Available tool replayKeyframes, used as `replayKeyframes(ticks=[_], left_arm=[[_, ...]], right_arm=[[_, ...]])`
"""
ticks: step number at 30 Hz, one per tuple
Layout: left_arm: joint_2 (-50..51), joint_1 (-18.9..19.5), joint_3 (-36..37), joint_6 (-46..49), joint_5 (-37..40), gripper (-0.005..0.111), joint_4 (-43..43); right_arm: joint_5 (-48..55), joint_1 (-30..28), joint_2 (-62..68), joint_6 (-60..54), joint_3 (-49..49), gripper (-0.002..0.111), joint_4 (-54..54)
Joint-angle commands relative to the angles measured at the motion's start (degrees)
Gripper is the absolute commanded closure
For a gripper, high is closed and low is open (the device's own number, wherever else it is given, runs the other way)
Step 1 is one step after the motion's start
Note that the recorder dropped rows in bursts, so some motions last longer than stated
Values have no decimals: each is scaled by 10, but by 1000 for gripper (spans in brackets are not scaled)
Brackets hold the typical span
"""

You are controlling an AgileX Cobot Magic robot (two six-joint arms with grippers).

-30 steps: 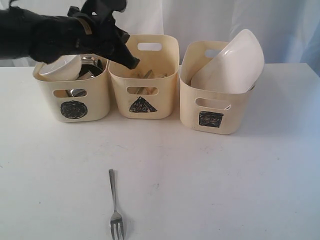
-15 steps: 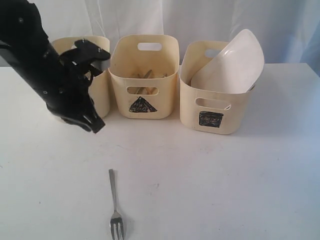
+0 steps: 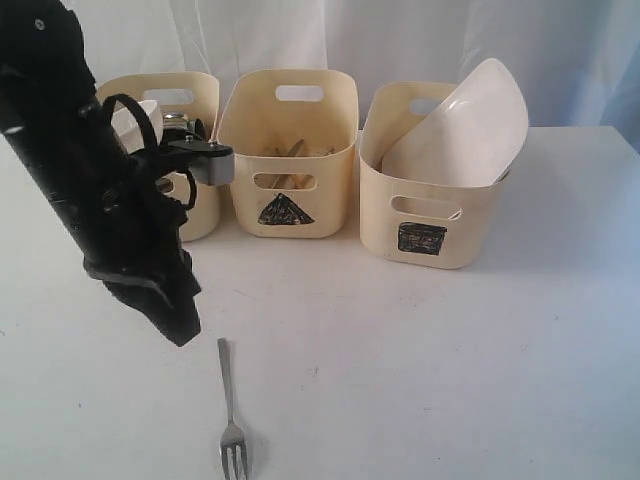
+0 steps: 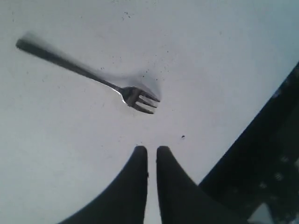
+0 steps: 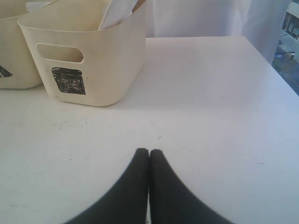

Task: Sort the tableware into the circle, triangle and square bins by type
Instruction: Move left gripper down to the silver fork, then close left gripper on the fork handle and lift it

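While square bin [image 3: 420, 215] holds white plate [image 3: 470, 125] (tilted), fork [image 3: 230, 410] outside

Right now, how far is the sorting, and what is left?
The white plate leans in the square bin, cutlery shows in the triangle bin, and a white bowl sits in the leftmost bin. Nothing is held: the left gripper hovers near the fork, jaws slightly apart. Only that fork lies on the table; it likely belongs in the triangle bin.

Left arm [image 3: 90, 190] slants down, jaws barely parted; right jaws pressed together.
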Motion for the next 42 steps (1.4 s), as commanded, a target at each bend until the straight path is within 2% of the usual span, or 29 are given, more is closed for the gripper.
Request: replayKeyframes(ticks=[1, 2, 3, 11, 16, 19, 24, 31, 38, 42], left_arm=[[17, 2, 1, -197, -3, 78, -14], [29, 2, 1, -231, -25, 72, -13], [35, 2, 1, -240, -34, 71, -13], [107, 0, 3, -288, -22, 71, -12], [112, -7, 44, -331, -124, 71, -10], [112, -25, 59, -335, -158, 64, -10], [115, -37, 60, -347, -158, 54, -14], [115, -52, 60, -403, -168, 54, 18], [131, -84, 61, -464, -171, 54, 74], [136, -91, 62, -478, -175, 54, 74]], right_arm=[[-3, -2, -2, 2, 4, 108, 1], [-3, -2, -2, 2, 4, 108, 1], [-3, -2, -2, 2, 4, 108, 1], [-3, -2, -2, 2, 4, 108, 1], [-3, -2, -2, 2, 4, 108, 1], [-3, -2, -2, 2, 4, 108, 1], [-3, -2, -2, 4, 4, 108, 1], [-3, -2, -2, 4, 4, 108, 1], [-3, -2, -2, 4, 4, 108, 1], [-3, -2, -2, 4, 4, 108, 1]])
